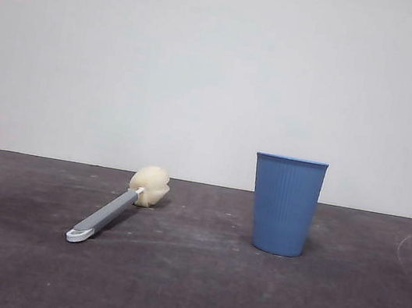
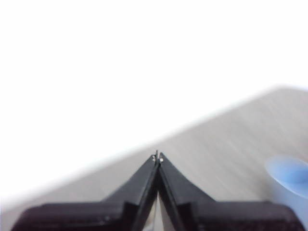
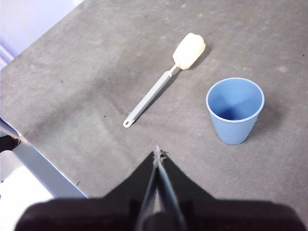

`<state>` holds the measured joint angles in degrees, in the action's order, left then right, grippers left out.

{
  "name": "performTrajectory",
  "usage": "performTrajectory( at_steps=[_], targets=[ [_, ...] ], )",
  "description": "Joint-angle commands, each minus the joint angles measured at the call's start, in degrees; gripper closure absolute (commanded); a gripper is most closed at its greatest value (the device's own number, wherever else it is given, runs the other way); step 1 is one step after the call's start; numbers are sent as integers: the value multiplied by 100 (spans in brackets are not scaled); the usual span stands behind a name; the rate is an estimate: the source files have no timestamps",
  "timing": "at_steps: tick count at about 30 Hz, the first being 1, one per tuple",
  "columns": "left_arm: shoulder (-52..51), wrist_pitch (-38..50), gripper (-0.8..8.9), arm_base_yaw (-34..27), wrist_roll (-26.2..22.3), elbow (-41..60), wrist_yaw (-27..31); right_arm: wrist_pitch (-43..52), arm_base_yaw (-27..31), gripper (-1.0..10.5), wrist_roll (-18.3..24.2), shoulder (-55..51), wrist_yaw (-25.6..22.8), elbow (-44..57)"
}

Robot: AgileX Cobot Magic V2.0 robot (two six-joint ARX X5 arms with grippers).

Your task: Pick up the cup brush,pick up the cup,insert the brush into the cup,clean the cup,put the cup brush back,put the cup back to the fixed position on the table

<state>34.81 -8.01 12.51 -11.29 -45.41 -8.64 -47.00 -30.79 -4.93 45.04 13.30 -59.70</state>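
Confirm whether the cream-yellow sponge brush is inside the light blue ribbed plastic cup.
No: the sponge brush lies flat on the table beside the empty, upright cup.

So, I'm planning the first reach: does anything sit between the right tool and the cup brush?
Nothing visible does. In the right wrist view the right tool, jaws shut, looks over bare table straight at the cup brush. The cup stands upright off to one side, apart from the brush and clear of that line.
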Motion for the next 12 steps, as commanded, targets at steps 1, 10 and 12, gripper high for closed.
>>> performTrajectory(
  at_steps=[1, 10, 12],
  targets=[
    [-385, 1429, 817, -466, -273, 1014, -42, 22, -2, 945, 26, -9, -17, -9],
    [-1779, 1781, 817, -905, -339, 3213, 321, 22, -2, 945, 28, -9, -17, -9],
    [-2103, 1779, 817, -931, -334, 3595, 461, 22, -2, 945, 26, -9, -17, -9]
  ],
)
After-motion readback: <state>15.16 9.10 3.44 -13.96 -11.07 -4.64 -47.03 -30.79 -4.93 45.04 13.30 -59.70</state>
